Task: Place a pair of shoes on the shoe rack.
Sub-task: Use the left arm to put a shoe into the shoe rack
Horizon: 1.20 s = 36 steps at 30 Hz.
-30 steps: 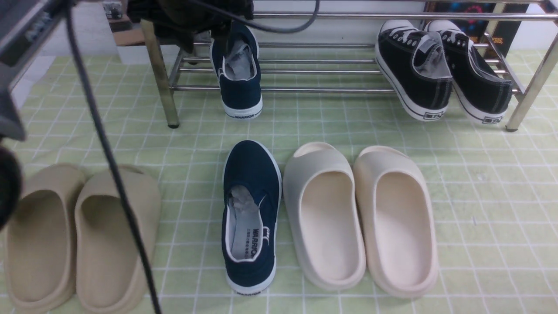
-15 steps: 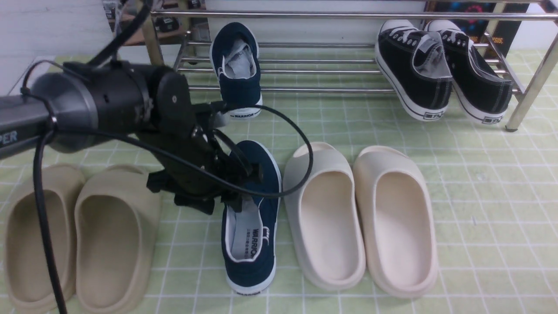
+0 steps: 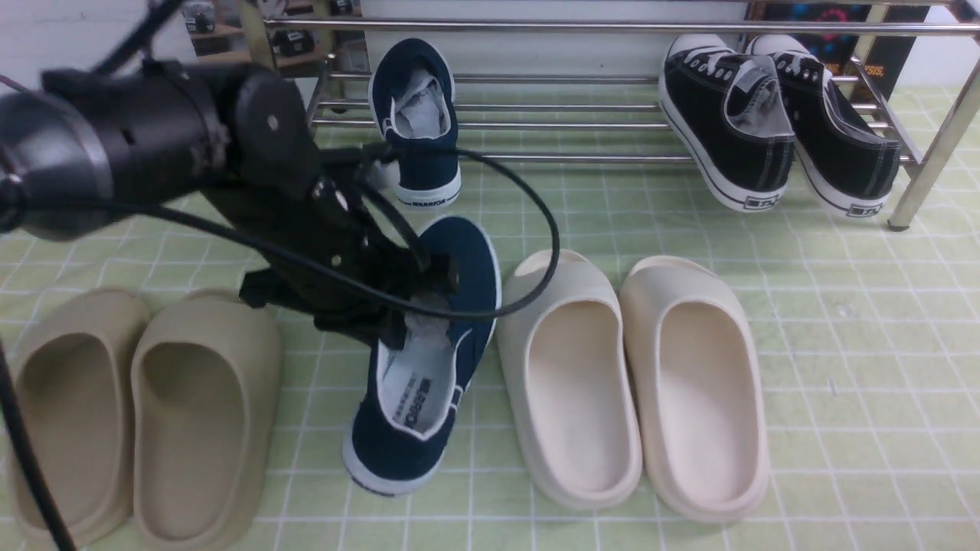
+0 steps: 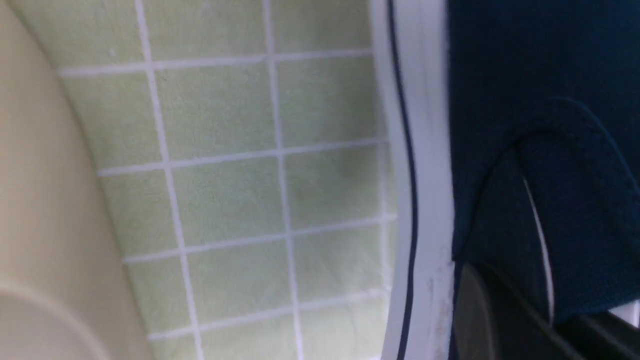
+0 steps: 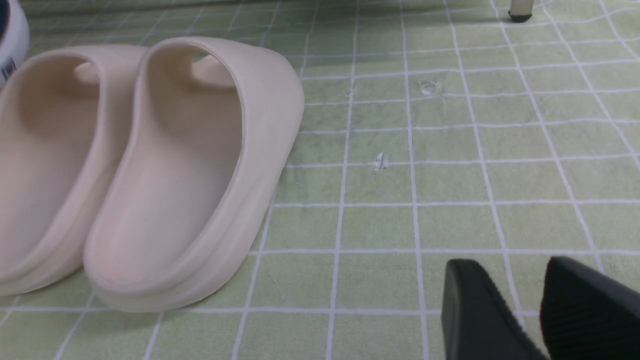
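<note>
Tool angled down at shoe.

Shoe-rack area, exact rm. unclear

left arm: black and dark grey, rounded
cable: black, thin, looped
screws: small, silvery, on the black housing
right fingertips: dark grey, slim, blurred

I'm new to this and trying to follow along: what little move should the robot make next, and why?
Probably lift the navy slip-on sneaker a bit higher: the left gripper has its side pinched, while its mate sits on the shoe rack, whose lower tubes show room beside it.
</note>
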Available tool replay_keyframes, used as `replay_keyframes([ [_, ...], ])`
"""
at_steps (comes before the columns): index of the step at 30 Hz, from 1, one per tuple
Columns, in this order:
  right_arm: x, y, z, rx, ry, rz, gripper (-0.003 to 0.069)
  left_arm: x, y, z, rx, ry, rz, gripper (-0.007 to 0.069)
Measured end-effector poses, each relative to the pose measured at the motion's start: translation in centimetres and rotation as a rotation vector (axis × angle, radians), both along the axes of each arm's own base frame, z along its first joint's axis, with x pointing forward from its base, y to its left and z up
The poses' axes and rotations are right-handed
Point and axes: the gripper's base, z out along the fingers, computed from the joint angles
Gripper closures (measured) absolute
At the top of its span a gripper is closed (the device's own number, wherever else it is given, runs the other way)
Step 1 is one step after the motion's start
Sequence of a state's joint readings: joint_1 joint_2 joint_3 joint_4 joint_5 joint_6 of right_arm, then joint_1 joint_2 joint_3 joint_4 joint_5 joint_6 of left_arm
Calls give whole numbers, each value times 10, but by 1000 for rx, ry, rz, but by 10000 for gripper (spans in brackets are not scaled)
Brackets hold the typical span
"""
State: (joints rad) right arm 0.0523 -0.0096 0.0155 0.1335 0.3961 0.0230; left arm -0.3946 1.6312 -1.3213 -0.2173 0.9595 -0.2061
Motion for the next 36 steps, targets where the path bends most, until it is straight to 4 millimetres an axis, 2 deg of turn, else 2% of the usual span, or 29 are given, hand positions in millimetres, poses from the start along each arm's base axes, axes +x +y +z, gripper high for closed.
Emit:
replay_keyframes([
  [2,0,0,0,0,0,0,419,1,-2,25,-22,-28,-17,624],
  [3,0,0,0,0,0,0,419,2,-2,27,-26,-30,-18,624],
  [4,0,0,0,0,0,0,419,7,-6,38,-47,-43,-24,624],
  [6,0,0,0,-1,0,0,419,12,-9,42,-60,-52,-24,624],
  [7,0,0,0,-1,0,0,419,24,-15,44,-76,-65,-19,624],
  [8,0,0,0,-1,0,0,419,28,-16,44,-80,-67,-15,624],
  [10,0,0,0,-1,0,0,419,56,-29,41,-106,-89,8,624],
  [11,0,0,0,-1,0,0,419,61,-30,37,-105,-82,11,624],
  [13,0,0,0,-1,0,0,419,92,-43,26,-114,-89,20,624],
  [14,0,0,0,-1,0,0,419,94,-44,25,-115,-89,22,624],
  [15,0,0,0,-1,0,0,419,114,-52,16,-113,-87,31,624],
  [17,0,0,0,-1,0,0,419,124,-56,12,-109,-88,41,624],
  [18,0,0,0,-1,0,0,419,139,-60,11,-112,-109,70,624],
  [20,0,0,0,-1,0,0,419,154,-63,6,-110,-137,103,624],
  [26,0,0,0,-1,0,0,419,183,-66,15,-143,-327,196,624],
  [29,0,0,0,-1,0,0,419,194,-68,6,-146,-382,215,624],
  [33,0,0,0,-1,0,0,419,202,-71,-10,-135,-395,202,624],
  [36,0,0,0,-1,0,0,419,204,-71,-15,-123,-406,181,613],
])
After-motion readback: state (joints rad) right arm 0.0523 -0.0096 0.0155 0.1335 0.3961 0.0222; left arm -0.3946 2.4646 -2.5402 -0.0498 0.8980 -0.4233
